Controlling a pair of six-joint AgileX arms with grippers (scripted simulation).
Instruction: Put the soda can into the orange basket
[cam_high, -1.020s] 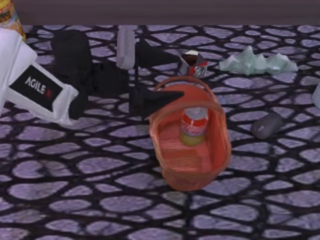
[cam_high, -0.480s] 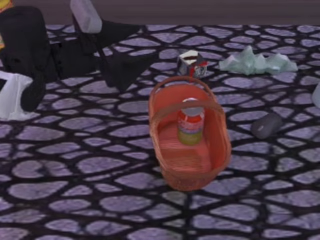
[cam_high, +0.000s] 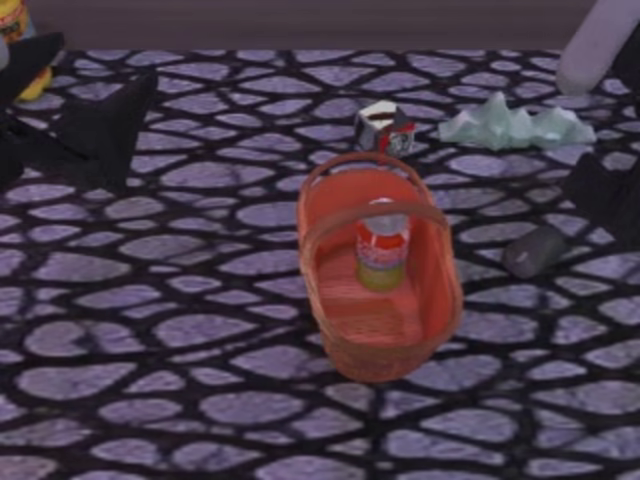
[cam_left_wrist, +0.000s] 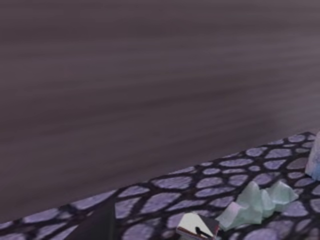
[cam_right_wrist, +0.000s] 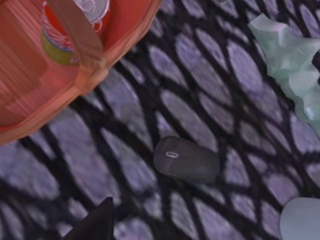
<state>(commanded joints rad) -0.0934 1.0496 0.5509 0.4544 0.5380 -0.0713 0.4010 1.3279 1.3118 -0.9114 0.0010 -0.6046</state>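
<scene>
The soda can (cam_high: 383, 248) stands upright inside the orange basket (cam_high: 440, 300), toward its far end, under the arched handle; it has a silver top, red-and-white label and green lower band. The oval woven basket sits mid-worktop, slightly right of centre.

Dark gray computer mouse (cam_high: 533, 251) on the right side of the cobblestone-pattern table (cam_high: 150, 330), pale green crumpled thing (cam_high: 515, 125) toward the back right, and a small red-and-white cube (cam_high: 385, 127) left of it.
</scene>
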